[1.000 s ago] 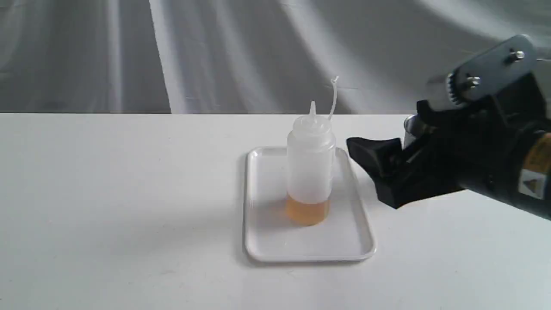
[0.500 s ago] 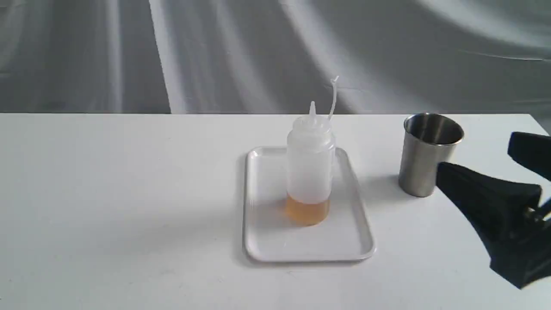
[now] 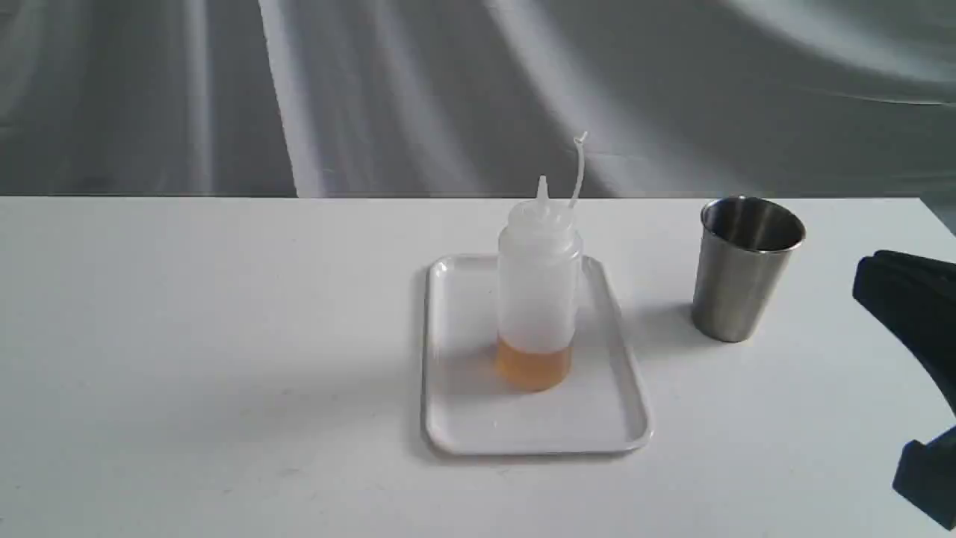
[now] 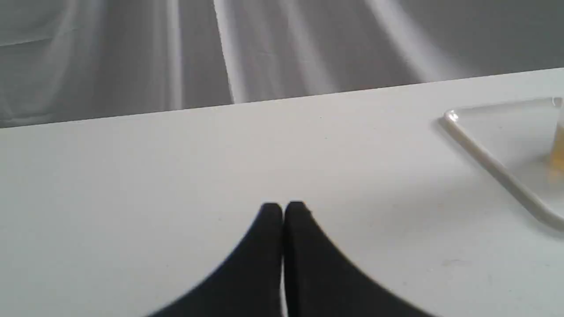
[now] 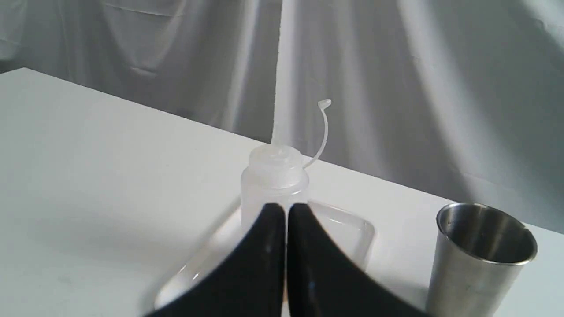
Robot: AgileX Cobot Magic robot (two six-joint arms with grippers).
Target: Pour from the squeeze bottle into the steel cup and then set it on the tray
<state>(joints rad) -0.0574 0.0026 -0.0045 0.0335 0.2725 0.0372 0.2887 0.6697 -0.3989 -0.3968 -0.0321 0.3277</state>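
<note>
1. The squeeze bottle (image 3: 538,291) stands upright on the tray (image 3: 463,418), near the tray's middle, with its base flat on the tray floor. Nothing holds it.
2. Amber liquid (image 3: 533,366) fills only a low band at the bottom of the bottle. The pointed nozzle (image 3: 542,187) aims straight up, uncapped, and the thin cap strap (image 3: 577,168) curves up beside it.
3. The tray lies flat on the white table (image 3: 224,336), near the middle of the exterior view.
4. The steel cup (image 3: 743,269) stands upright on the table to the right of the tray, apart from it, mouth up. I cannot tell whether there is anything inside.
5. The right gripper (image 5: 285,209) has its black fingers pressed together and grips nothing. In the exterior view it sits at the right edge, beyond the cup and clear of it.
6. The left gripper (image 4: 283,207) also has its jaws together and empty. It is over bare table, with a tray corner off to one side, and it does not touch the surface.
7. A grey draped cloth (image 3: 373,90) hangs behind the table.
</note>
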